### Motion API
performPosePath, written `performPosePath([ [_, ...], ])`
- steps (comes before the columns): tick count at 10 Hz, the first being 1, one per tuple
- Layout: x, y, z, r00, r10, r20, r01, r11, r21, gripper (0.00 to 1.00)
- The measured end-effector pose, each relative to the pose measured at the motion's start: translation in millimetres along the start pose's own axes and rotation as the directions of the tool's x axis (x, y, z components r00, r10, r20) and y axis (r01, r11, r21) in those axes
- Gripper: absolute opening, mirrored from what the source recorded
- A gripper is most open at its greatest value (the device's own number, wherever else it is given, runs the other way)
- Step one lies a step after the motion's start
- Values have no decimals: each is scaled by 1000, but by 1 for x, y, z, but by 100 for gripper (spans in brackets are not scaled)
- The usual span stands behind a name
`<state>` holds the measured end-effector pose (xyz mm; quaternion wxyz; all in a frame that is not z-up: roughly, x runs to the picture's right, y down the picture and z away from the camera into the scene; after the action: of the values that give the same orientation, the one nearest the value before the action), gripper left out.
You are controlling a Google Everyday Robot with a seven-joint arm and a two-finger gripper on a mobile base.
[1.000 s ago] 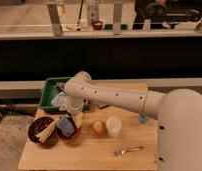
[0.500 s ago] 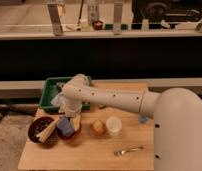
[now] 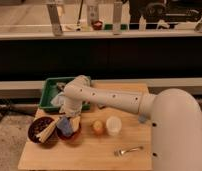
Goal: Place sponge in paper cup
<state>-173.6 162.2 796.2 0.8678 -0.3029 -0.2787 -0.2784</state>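
**Claw lowered over the sponge in the red bowl**

Lowered the claw (image 3: 70, 119) over the last second: well above the red bowl (image 3: 76, 136) at first, lower half a second later, and finally a little lower. Brought the white arm (image 3: 114, 100) slightly down with it, across the front edge of the green tray (image 3: 48, 95). Left everything else on the wooden counter (image 3: 84, 155) as it was, with no shift in the dark bowl (image 3: 34, 135) at the left, the small orange thing (image 3: 97, 128), the paper cup (image 3: 113, 125) or the fork (image 3: 128, 149).

Found the sponge lying in the red bowl at the left of the counter, directly under the claw. Could not tell the state of the claw, nor whether the sponge was already held, since the wrist hid most of the contact.

Judged this to be early in the task, around the approach or the grasp, with the pick unconfirmed. Still to do: the grasp if not yet made, a lift clear of the bowl rim, then a carry rightward past the orange thing to the paper cup just beyond it. Worth minding that narrow mouth, as a soft block held off-centre could catch the rim or tip the light cup over.
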Motion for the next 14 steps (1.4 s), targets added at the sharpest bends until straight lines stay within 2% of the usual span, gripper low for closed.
performPosePath([
  [2, -1, 0, 4, 1000, -6, 3, 6, 1000, -8, 72],
  [5, -6, -2, 10, 1000, -22, 12, 23, 1000, -18, 55],
  [7, -7, -2, 12, 1000, -24, 20, 24, 1000, -18, 38],
  [9, -6, -2, 11, 999, -17, 29, 17, 1000, -9, 36],
  [14, 13, 6, -12, 998, 29, 47, -31, 998, 52, 36],
])
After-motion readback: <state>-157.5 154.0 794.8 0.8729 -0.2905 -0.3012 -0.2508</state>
